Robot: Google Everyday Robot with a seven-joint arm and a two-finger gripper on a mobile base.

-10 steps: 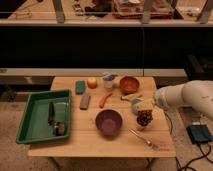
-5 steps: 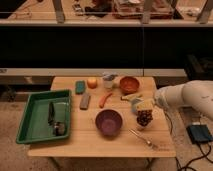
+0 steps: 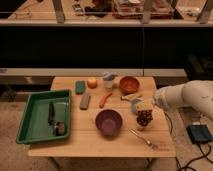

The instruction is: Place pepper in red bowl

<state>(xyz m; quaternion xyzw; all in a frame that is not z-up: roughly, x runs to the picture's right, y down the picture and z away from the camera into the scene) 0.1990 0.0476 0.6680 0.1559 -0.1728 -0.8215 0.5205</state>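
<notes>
Pepper (image 3: 104,100): 1 slim, curved, orange-red piece tapering to a point. It lies flat on the wooden table (image 3: 85,142), just in front-left of the red bowl (image 3: 129,84).

Gripper (image 3: 142,105): over the table's right side, right of the pepper and apart from it. Whether it is clenched or released cannot be told.

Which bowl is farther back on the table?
The red bowl, smaller, back right beyond the pepper; the larger purple bowl sits front centre. The gripper is at the right side of the table.

one camera | raised, before the table (image 3: 115,144), looking down | mid-range | pincer (image 3: 145,106) at frame right
</notes>
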